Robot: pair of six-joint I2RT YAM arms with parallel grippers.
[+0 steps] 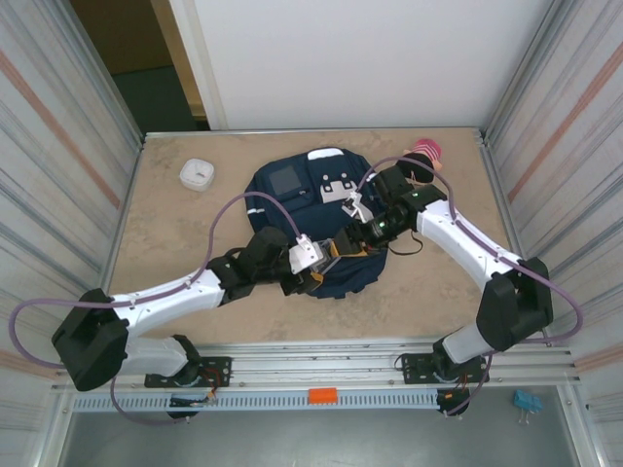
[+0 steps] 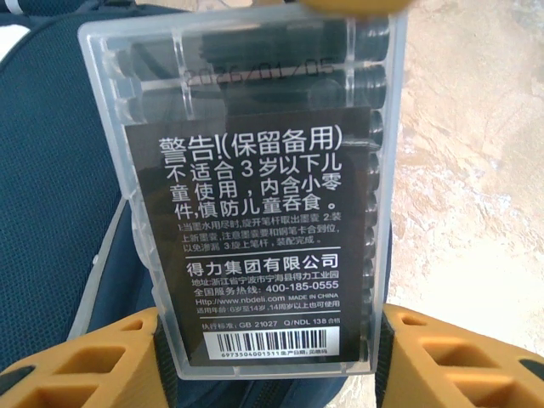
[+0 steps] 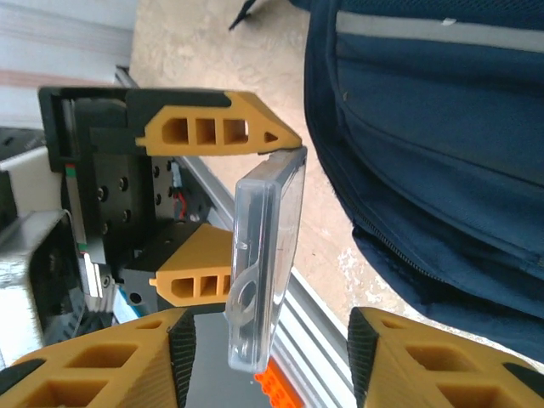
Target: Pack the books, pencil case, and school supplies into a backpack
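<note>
Your left claw (image 2: pixel 270 361) is pinching one end of the clear plastic box (image 2: pixel 255 195) across its width, with the black label (image 2: pixel 255 238) facing that claw's camera. Your right claw (image 3: pixel 268 361) is spread around the box's other end, with a gap on each side of the thin edge. The navy backpack (image 2: pixel 51 187) lies left of the left claw and behind the box. Bare table (image 2: pixel 467 170) lies to its right.

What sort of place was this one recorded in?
Probably a lab robot cell: white robot arms, left and right, bolted to an aluminium rail at a beige tabletop, closed in by ribbed metal side walls.
</note>
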